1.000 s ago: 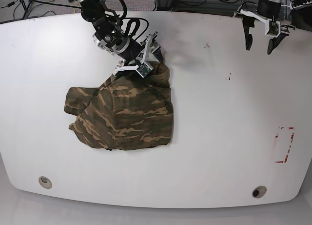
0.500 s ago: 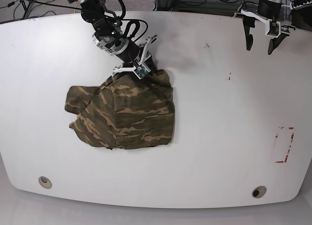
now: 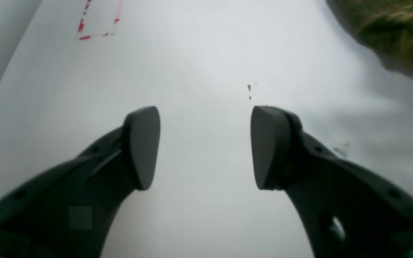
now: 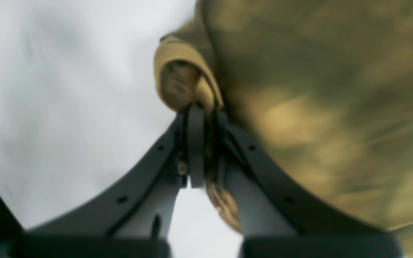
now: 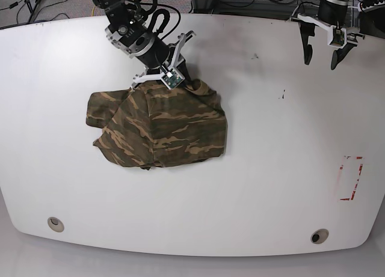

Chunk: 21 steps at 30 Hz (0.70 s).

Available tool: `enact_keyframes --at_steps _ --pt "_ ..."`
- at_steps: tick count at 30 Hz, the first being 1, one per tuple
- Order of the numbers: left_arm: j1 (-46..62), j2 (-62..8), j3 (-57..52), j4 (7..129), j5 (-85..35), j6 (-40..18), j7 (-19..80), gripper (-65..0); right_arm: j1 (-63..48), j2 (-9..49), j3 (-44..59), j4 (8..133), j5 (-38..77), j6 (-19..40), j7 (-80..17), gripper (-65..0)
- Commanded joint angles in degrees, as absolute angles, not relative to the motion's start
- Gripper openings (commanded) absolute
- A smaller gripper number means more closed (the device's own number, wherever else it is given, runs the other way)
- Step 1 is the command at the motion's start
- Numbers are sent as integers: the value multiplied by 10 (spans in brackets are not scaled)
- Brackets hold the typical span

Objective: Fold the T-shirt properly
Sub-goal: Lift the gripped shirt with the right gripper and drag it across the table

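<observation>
Probably a robotics lab: white worktop (image 5: 258,169), red tape marks (image 5: 351,178), cables (image 5: 36,3) tangled behind it.

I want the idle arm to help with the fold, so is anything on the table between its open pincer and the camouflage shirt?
Nothing visible. The left pincer hangs open at the table's far edge, and only bare white surface with small marks lies between it and the T-shirt, which the right pincer grips.

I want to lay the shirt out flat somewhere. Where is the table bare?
The widest bare patch lies between the T-shirt and the red marks, in front of the open left hand. The near edge in front of the shirt is bare too. It is crowded at the far left, where the right hand grips the shirt.
</observation>
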<state>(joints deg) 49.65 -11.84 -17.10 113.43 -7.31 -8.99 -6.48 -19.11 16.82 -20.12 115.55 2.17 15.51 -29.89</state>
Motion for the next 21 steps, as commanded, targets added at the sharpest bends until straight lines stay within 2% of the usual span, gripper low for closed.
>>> enact_keyframes --at_steps 1,8,21 --pt "475 -120 -174 1140 -78 -87 -42 -282 -189 170 -196 1177 29 157 -290 -650" --pt "413 -118 -173 1140 -79 -87 49 -282 -127 169 -193 1173 29 158 -272 -648" --pt "359 -118 -173 1139 -78 -87 70 -282 103 165 -177 1160 33 166 -320 -645"
